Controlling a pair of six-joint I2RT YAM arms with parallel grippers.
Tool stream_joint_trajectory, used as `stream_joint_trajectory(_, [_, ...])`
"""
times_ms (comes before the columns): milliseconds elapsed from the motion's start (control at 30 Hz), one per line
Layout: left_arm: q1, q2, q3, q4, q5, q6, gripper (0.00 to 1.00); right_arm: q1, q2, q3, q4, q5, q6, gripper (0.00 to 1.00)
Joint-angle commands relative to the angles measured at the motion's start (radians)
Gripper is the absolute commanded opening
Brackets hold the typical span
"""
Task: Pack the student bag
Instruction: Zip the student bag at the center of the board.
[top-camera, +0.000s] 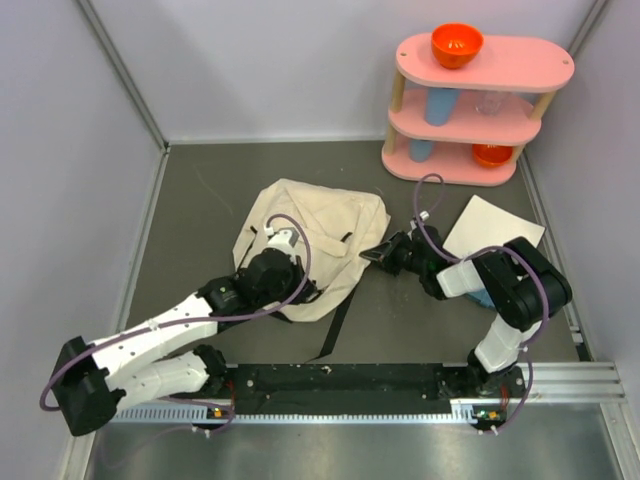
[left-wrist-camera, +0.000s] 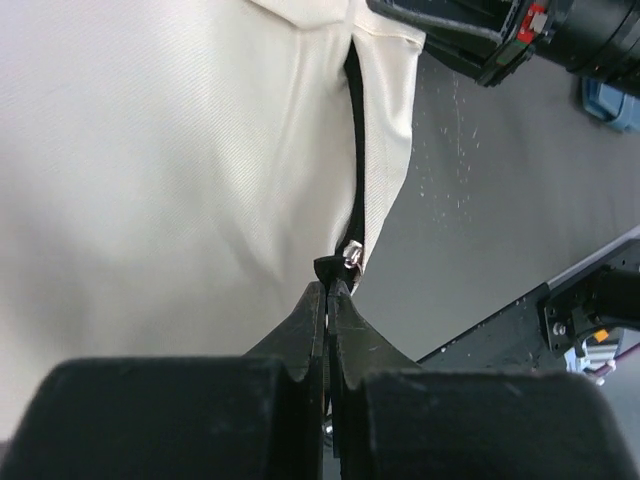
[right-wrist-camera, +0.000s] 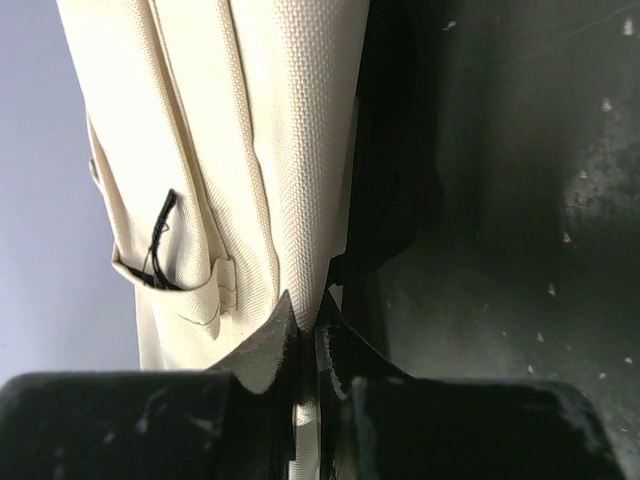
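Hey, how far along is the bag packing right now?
Early. Done: the student bag lies on the table, gripped at two spots. In hand: the left hand is shut on the zipper pull, and the right hand pinches the cream fabric edge. Left: opening it and loading. The white sheet lies outside the bag, to its right.

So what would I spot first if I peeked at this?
Probably the big cream student bag lying in the middle of the table, with both arms on it: the left gripper pinches its zipper pull, the right gripper pinches its cloth edge. Then the pink shelf in the far right corner, an orange bowl on top.
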Motion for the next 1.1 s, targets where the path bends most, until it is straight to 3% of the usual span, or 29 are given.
stream_joint_trajectory(0, [-0.001, -0.125, -0.009, -0.161, -0.104, -0.016, 0.0, -0.058, 0.011, 0.012, 0.143, 0.127, 0.016, 0.0])
stream_joint_trajectory(133, [-0.001, -0.177, -0.016, -0.226, -0.126, -0.002, 0.0, -0.084, -0.003, 0.026, 0.129, 0.116, -0.001, 0.0])
stream_joint_trajectory(233, [-0.001, -0.203, -0.034, -0.18, -0.11, 0.018, 0.0, -0.101, -0.008, 0.072, 0.079, 0.055, -0.053, 0.0])
stream_joint_trajectory(267, [-0.002, -0.205, -0.034, -0.157, -0.103, 0.022, 0.0, -0.103, -0.012, 0.093, 0.075, 0.002, -0.067, 0.08])
stream_joint_trajectory(300, [-0.001, -0.202, -0.031, -0.142, -0.093, 0.024, 0.0, -0.099, -0.02, 0.099, 0.06, -0.021, -0.09, 0.25])
stream_joint_trajectory(400, [-0.001, -0.182, -0.017, -0.091, -0.064, 0.013, 0.0, -0.095, -0.09, 0.096, -0.059, -0.063, -0.14, 0.47])
stream_joint_trajectory(433, [-0.001, -0.177, -0.019, -0.066, -0.06, 0.013, 0.16, -0.095, -0.11, 0.093, -0.098, -0.063, -0.154, 0.49])
stream_joint_trajectory(467, [-0.001, -0.167, -0.019, -0.004, -0.049, 0.021, 0.51, -0.09, -0.156, 0.074, -0.122, -0.051, -0.165, 0.5])
stream_joint_trajectory(533, [-0.002, -0.145, -0.009, 0.064, -0.038, 0.018, 0.6, -0.084, -0.184, 0.054, -0.139, -0.049, -0.191, 0.5])
stream_joint_trajectory(567, [-0.001, -0.107, 0.007, 0.128, -0.015, 0.022, 0.74, -0.083, -0.195, 0.038, -0.142, -0.043, -0.19, 0.5])
stream_joint_trajectory(600, [-0.001, -0.082, 0.021, 0.151, -0.005, 0.027, 0.81, -0.081, -0.21, 0.03, -0.143, -0.042, -0.19, 0.5])
stream_joint_trajectory(700, [-0.002, 0.063, 0.128, 0.156, 0.038, 0.088, 0.94, -0.078, -0.23, 0.011, -0.149, -0.031, -0.187, 0.51])
stream_joint_trajectory(800, [-0.021, 0.186, 0.221, 0.153, 0.049, 0.134, 0.99, -0.078, -0.23, 0.007, -0.15, -0.026, -0.188, 0.51])
stream_joint_trajectory(967, [-0.036, 0.336, 0.311, 0.132, 0.069, 0.191, 0.99, -0.078, -0.219, 0.014, -0.136, -0.028, -0.185, 0.52])
stream_joint_trajectory(1067, [-0.055, 0.334, 0.339, 0.106, 0.034, 0.203, 0.99, -0.078, -0.218, 0.015, -0.136, -0.029, -0.182, 0.52])
